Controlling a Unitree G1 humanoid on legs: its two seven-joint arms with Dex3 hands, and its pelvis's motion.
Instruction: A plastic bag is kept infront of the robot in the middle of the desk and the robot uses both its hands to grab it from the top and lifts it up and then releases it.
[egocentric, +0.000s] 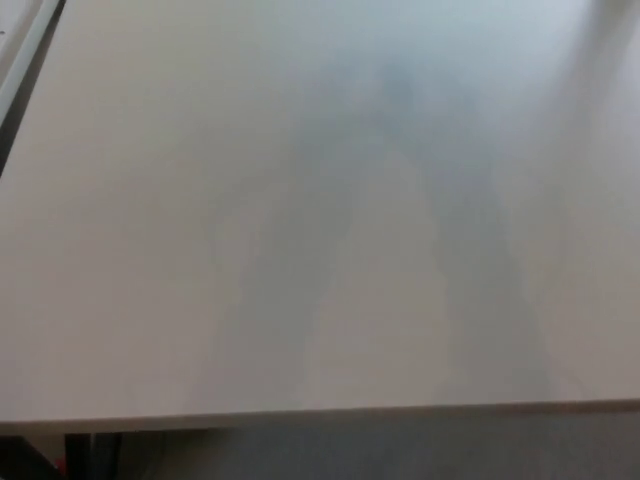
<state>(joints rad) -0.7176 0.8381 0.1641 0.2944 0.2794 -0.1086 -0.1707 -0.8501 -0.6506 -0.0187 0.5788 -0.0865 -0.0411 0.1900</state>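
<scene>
Desk (150, 250) filled the head view, pale top under soft grey shadows, near edge ran along the bottom, neither hand showed, finger state unknowable.

We see only a plain pale bench (150, 250) with soft shadows and grey floor (400, 450) below its edge; office or lab, undetermined.

Pale desk (150, 250), faintly shadowed.
</scene>
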